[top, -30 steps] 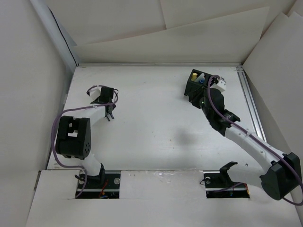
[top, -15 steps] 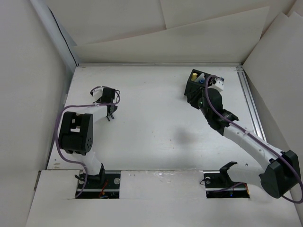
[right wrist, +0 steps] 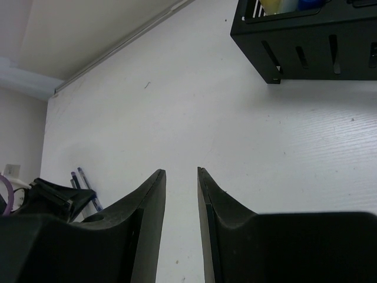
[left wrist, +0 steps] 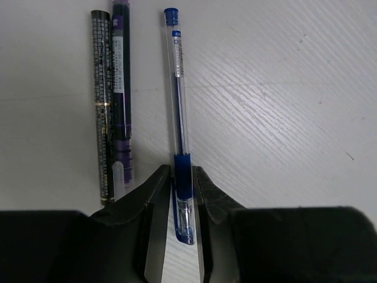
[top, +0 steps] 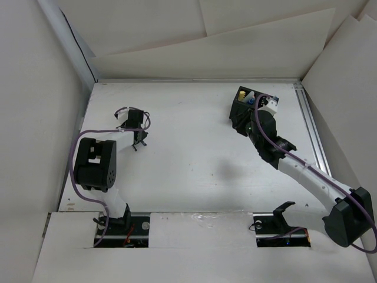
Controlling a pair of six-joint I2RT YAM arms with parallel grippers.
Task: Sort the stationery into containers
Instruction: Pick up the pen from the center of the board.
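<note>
Blue pen (left wrist: 178, 106) lies on the white table (left wrist: 283, 88) beside two darker pens (left wrist: 122, 100), left claw (left wrist: 183, 180) still part open around its rubber grip. Light, stiff and slick-barrelled, I'd judge, so that grip looks the safest hold. Right claw (right wrist: 181, 194) hangs empty, fingers slightly apart.

1. The left gripper (top: 136, 145) hangs low over the white table (top: 188, 147), its jaws too small to read.
2. The black box (top: 238, 106), yellow and blue items inside, sits just beyond the right gripper (top: 244, 125).
</note>
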